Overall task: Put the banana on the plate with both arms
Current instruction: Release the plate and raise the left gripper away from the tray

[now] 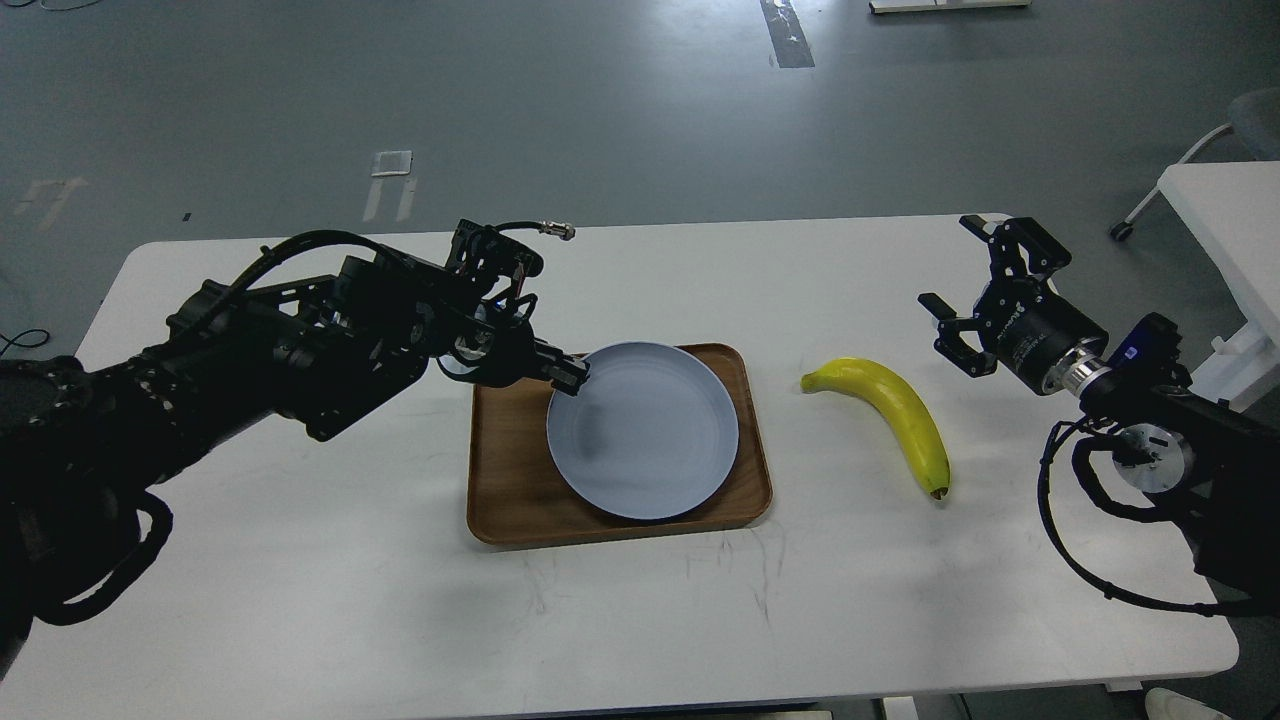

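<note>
Left jaws: our left gripper (572, 375) sits at the far-left rim of the plate (650, 440), its dark tips seemingly pinched on the edge; the tips are too dark to separate, so we cannot tell whether they have closed on it.

Right jaws: our right gripper (968, 300) hangs spread wide and empty, above the tabletop (300, 600) and off to the right of the banana (895, 415), not touching it.

Banana: lies on its side on the bare tabletop, between plate and right gripper, stem end toward the tray (510, 500), dark tip toward us (it has not been lifted).

Plate: rests inside the wooden tray, pushed toward the tray's right side, empty.

Why so, in our judgement: the left arm looks set to let go of the plate in the tray and draw back, while the right arm, nearest the fruit, is opened ready to take it.

Stage: early; the pick has not begun.

Next move calls for: the left jaws opening and backing away from the plate, then the right jaws coming down across the banana's middle, where its curve gives the steadiest hold.

Risk: a grip near either end could let the fruit swing or roll.
</note>
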Robot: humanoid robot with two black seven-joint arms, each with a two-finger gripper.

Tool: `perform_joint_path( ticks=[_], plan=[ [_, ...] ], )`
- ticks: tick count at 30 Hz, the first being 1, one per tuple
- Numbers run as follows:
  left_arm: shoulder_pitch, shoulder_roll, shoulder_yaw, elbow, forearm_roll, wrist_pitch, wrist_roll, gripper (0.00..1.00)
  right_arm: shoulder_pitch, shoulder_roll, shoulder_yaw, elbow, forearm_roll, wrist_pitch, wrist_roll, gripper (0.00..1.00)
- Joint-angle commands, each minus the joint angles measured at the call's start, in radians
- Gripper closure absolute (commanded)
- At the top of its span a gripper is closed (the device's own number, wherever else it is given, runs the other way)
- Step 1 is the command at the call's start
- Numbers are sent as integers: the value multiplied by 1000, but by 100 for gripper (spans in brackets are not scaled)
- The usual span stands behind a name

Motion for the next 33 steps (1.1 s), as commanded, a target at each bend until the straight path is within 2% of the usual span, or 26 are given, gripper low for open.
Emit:
perform_joint_path(
  ticks=[1,4,5,6,8,9,10,18,20,23,26,28,30,33],
  plan=[
    [8,-2,2,8,-2,0,0,100,0,0,0,0,-1,0,0,0],
    [8,-2,1,11,-4,0,0,100,0,0,0,0,0,0,0,0],
    [8,-2,1,12,-11,0,2,81,0,0,0,0,-1,0,0,0],
    [7,-2,1,12,-16,0,2,67,-2,0,0,0,-1,0,0,0],
    [5,-2,1,12,-48,0,2,16,-2,0,0,0,-1,0,0,0],
    [3,-3,1,12,-56,-1,2,6,-2,0,0,0,-1,0,0,0],
    [2,-3,1,12,-65,-1,2,3,-2,0,0,0,-1,0,0,0],
    [-62,17,-13,12,-292,-4,-1,2,13,-18,-1,4,-3,0,0,0],
    [-76,37,-16,11,-451,-5,-9,2,21,-46,-1,11,-24,0,0,0],
    [-76,116,-25,-9,-840,-5,-47,2,52,-77,0,23,-97,0,0,0],
    [-76,167,-37,-23,-1129,-5,-60,2,55,-98,0,38,-100,0,0,0],
    [-57,217,-83,-32,-1307,-5,-63,2,55,-110,0,63,-101,0,0,0],
    [-34,241,-122,-35,-1362,-5,-63,2,55,-112,0,69,-101,0,0,0],
    [92,303,-291,-67,-1436,-5,-64,2,50,-114,0,70,-101,0,0,0]
  ],
)
